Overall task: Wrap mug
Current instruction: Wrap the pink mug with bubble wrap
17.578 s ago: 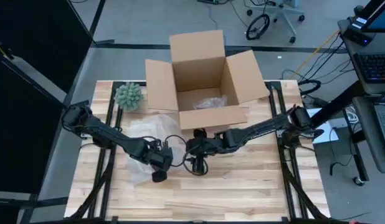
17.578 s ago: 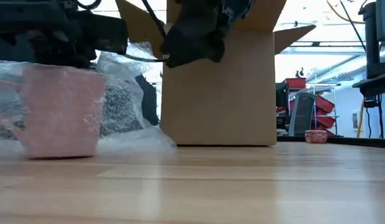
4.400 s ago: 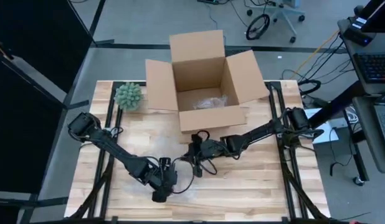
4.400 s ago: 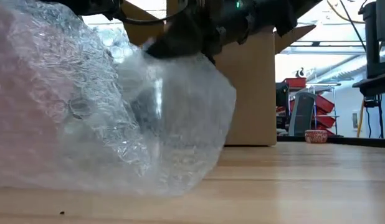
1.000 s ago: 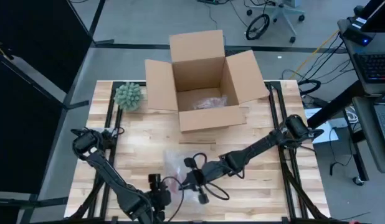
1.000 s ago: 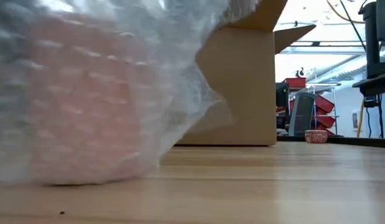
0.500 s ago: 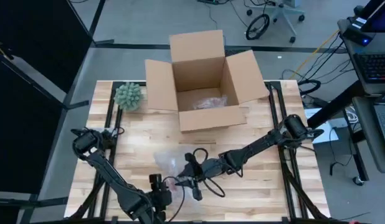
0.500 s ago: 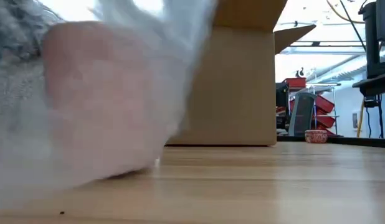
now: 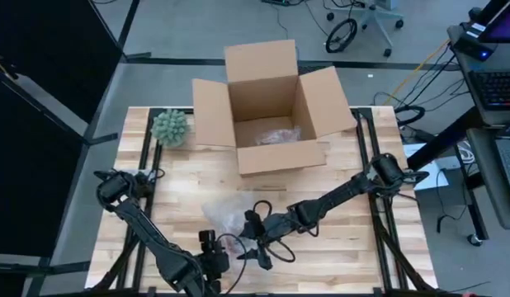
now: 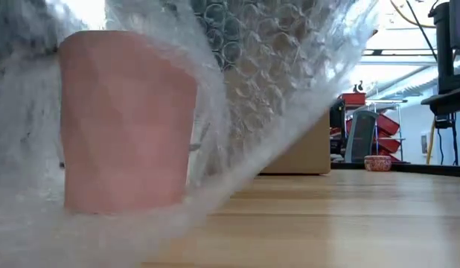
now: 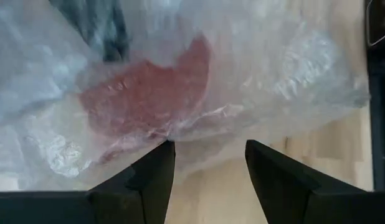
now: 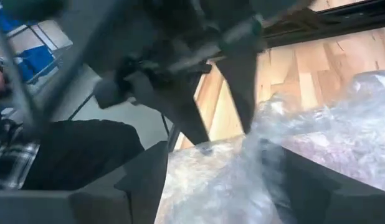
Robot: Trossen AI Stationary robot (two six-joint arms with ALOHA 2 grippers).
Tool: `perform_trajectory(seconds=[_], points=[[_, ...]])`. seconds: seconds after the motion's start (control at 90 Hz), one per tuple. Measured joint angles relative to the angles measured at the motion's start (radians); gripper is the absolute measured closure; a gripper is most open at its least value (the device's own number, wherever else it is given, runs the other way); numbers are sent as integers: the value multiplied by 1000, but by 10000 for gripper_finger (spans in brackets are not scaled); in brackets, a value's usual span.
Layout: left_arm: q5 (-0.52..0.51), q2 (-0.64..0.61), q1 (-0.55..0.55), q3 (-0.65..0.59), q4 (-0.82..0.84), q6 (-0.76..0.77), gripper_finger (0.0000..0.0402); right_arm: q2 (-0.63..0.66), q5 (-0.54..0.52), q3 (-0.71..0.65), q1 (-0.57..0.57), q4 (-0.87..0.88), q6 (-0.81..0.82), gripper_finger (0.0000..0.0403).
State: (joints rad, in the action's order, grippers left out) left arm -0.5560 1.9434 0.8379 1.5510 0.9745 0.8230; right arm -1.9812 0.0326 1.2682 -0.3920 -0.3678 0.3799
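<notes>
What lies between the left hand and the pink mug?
Only bubble wrap: in the left wrist view it covers the pink mug just beyond the open left hand.

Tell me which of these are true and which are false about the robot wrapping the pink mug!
1. The mug is pink. True.
2. The cardboard box is shut. False: its flaps stand open.
3. Bubble wrap drapes over the mug. True.
4. The green plant sits inside the box. False: it stands on the table beside it.
5. The left gripper is open. True.
</notes>
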Motion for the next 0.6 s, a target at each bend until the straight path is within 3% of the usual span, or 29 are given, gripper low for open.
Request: perform_trajectory(seconds=[0.178,0.422,0.6], points=[[-3,-2,0,124,142,-1,215,0,-3,0,0,6,-6,167],[-4,-2,-21,177,177,-75,215,0,-7,0,0,9,-10,167],[-141,-46,-30,260,255,-132,215,-11,28,0,0,4,-22,167]])
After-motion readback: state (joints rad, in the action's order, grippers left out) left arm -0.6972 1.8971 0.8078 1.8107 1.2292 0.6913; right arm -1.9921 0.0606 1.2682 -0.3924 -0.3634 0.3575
